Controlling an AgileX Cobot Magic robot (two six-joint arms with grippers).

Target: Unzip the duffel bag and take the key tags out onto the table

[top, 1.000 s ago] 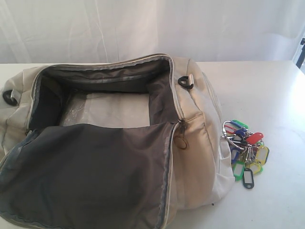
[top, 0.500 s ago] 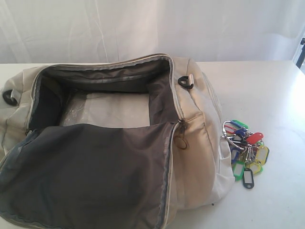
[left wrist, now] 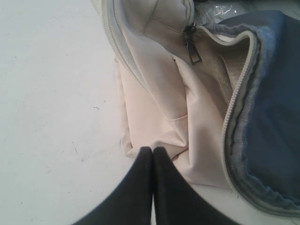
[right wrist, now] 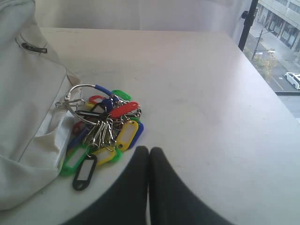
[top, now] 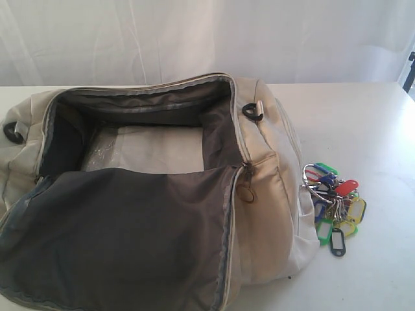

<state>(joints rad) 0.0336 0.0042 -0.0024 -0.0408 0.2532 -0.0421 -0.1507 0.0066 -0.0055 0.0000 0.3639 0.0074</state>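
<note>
As the key tags [top: 334, 210] lay on the table [top: 363, 123] at three o'clock of the unzipped duffel bag [top: 266, 194], the task seemed done, left gripper [left wrist: 153, 149] and right gripper [right wrist: 149, 149] closed empty.

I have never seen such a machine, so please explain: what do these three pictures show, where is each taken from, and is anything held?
This is a robot with two arms, each ending in a gripper. The wide picture comes from a camera off the arms, and no arm shows in it. The cream duffel bag lies unzipped on the white table, and the bunch of coloured key tags lies on the table beside it. The other two pictures come from cameras on the wrists. The left gripper, near the bag, and the right gripper, near the key tags, are both shut and hold nothing.
</note>
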